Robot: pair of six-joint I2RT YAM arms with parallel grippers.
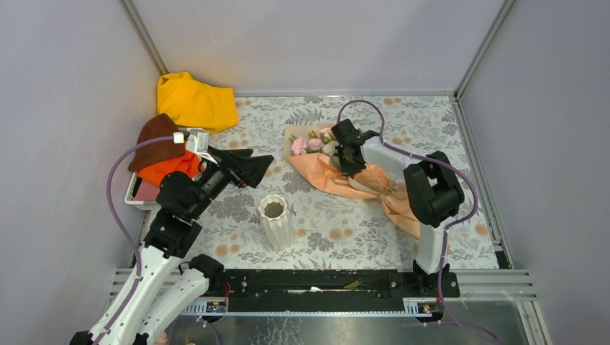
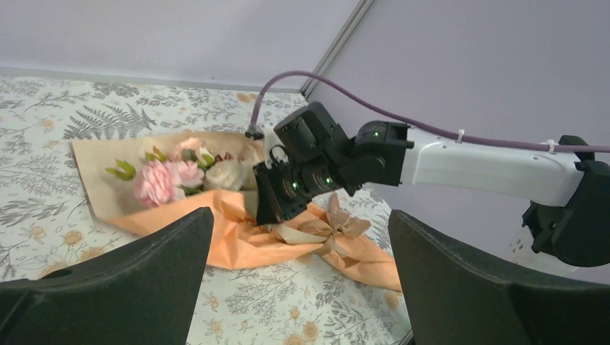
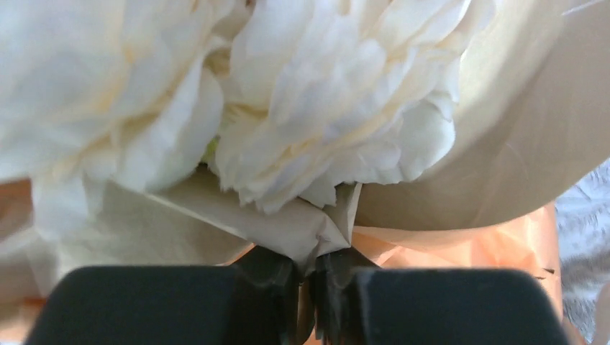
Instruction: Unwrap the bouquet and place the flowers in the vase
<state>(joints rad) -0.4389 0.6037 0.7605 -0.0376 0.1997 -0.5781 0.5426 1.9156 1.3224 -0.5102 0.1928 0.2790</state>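
The bouquet (image 1: 327,175) lies on the floral mat right of centre, wrapped in tan kraft paper over a peach-orange sheet, with a ribbon bow (image 2: 338,228) round its stem end. Its flowers (image 1: 309,144), pink and cream blooms, stick out at the far end. My right gripper (image 1: 349,167) points down onto the wrap just in front of the blooms. In the right wrist view that gripper (image 3: 308,282) is shut on a fold of tan paper below a cream rose (image 3: 288,93). My left gripper (image 1: 252,169) hovers open left of the bouquet, holding nothing. The white ribbed vase (image 1: 276,221) stands upright near the front centre.
A yellow cloth (image 1: 194,100) lies at the back left. Brown (image 1: 160,140) and orange (image 1: 169,167) cloths sit in a bin at the left edge beside the left arm. A metal rail (image 1: 324,284) runs along the front. Grey walls close in three sides.
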